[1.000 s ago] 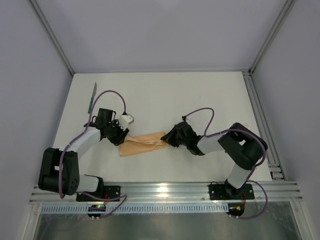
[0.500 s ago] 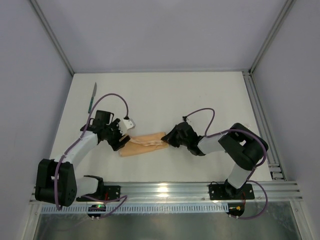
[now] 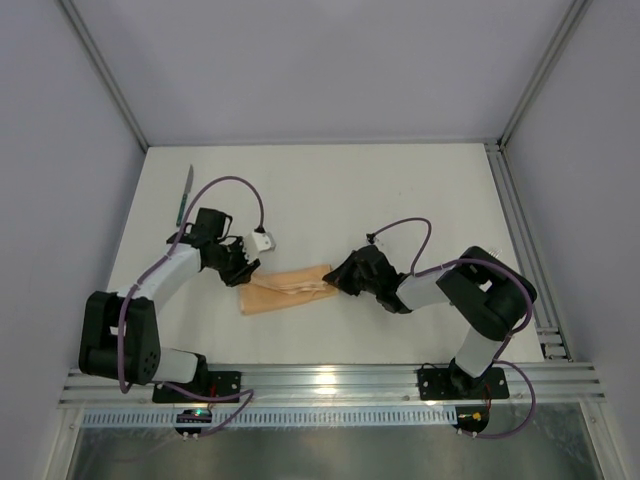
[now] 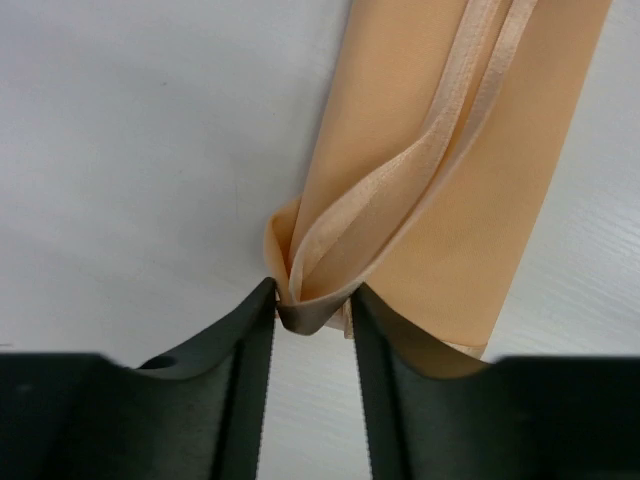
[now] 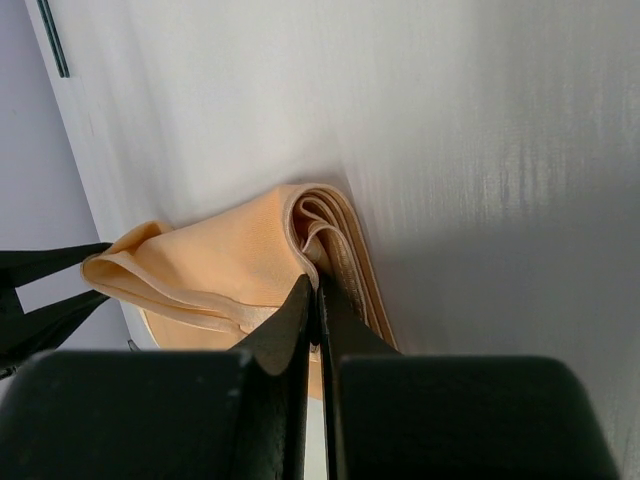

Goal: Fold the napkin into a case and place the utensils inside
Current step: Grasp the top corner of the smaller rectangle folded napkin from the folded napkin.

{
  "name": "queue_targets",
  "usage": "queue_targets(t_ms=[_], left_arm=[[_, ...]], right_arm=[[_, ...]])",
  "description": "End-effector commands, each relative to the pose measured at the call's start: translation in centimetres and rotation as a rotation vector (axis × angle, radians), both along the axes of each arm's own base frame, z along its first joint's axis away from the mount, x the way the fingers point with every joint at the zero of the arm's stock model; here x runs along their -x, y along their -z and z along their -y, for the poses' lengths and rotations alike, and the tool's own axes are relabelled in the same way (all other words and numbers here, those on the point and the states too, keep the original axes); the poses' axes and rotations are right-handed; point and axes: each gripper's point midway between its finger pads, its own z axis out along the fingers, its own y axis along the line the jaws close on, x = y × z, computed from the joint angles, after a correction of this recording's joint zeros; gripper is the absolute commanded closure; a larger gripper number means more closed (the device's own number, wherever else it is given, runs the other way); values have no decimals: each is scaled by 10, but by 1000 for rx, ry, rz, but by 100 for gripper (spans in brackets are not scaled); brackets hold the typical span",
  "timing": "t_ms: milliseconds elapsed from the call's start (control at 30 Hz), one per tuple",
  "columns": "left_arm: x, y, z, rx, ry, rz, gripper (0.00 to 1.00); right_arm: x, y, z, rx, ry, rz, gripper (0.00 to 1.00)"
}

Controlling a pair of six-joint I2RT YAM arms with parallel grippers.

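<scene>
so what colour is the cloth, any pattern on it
Plain peach-orange, no pattern; the cloth shows best in the left wrist view.

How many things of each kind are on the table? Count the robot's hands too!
Orange napkin: 1
Green-handled utensil: 1
Robot hands: 2, the left hand and the right hand
Total: 4

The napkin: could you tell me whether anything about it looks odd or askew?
Yes. The napkin lies slanted, and its left end gapes: a top layer bulges up, pinched in the left hand.
</scene>
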Motion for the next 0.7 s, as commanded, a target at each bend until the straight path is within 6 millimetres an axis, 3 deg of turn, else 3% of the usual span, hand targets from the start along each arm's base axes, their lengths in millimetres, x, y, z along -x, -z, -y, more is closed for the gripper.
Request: queue_targets(t_ms=[0,200,267,367,533,633,667], left_arm=[[-1,-23,15,83,67,29,66],[33,-30,21,125,178,-4,95],[44,-30,20,120,216,-1,100],[67,-15,13,64,293,-48,99],[96,9,7,-57,425,-99,78],[99,22,2,-127,458,-83,66],[95,22,3,-130,454,-70,56]], right_arm=[[7,23,15,69,18,-46,96],[9,25,15,69,19,-55,96],[8,24,14,69,20,-53,96],[7,25,14,77,17,-54,96],[4,26,16,93,32,-56,96],[4,23,17,107,21,-41,96],[3,21,16,113,16,-38,96]])
